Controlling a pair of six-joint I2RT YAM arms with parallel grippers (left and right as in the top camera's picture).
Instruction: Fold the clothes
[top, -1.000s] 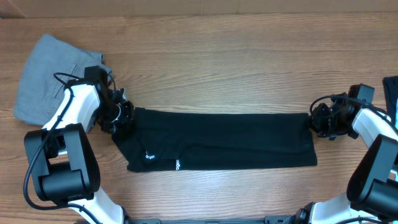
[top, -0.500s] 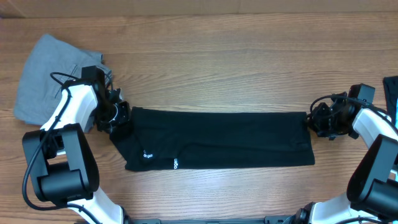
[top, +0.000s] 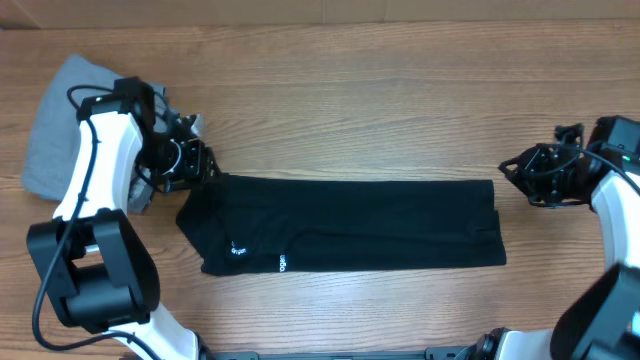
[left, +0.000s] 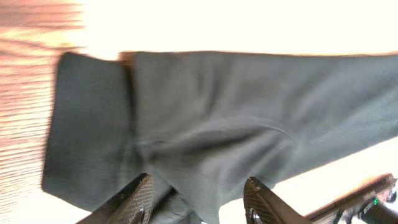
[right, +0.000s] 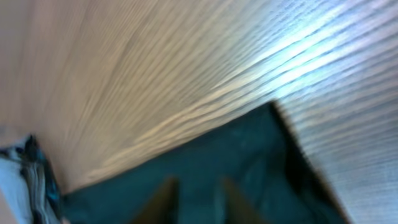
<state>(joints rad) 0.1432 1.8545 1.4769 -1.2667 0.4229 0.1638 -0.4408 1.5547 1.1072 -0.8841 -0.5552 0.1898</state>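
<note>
The clothes (top: 350, 225), a black garment, lie flat as a long strip across the table, with small white logo prints (top: 238, 251) near the lower left. My left gripper (top: 203, 165) hovers just off the strip's top left corner. In the left wrist view it (left: 198, 186) is open, and the dark fabric (left: 217, 112) lies below and between its fingers without being pinched. My right gripper (top: 508, 172) stands to the right of the strip's right edge, apart from it. The blurred right wrist view shows its fingers (right: 198, 186) slightly apart over the cloth's corner (right: 249, 162).
Light grey folded trousers (top: 60, 120) lie at the far left, behind my left arm. My white-and-black left arm (right: 25, 180) shows at the right wrist view's lower left. Bare wooden table (top: 350, 110) stretches behind the strip.
Both grippers have let go of the garment's ends. The left one opened and rose up; the right one drew back to the right. The strip has settled slightly leftward.
</note>
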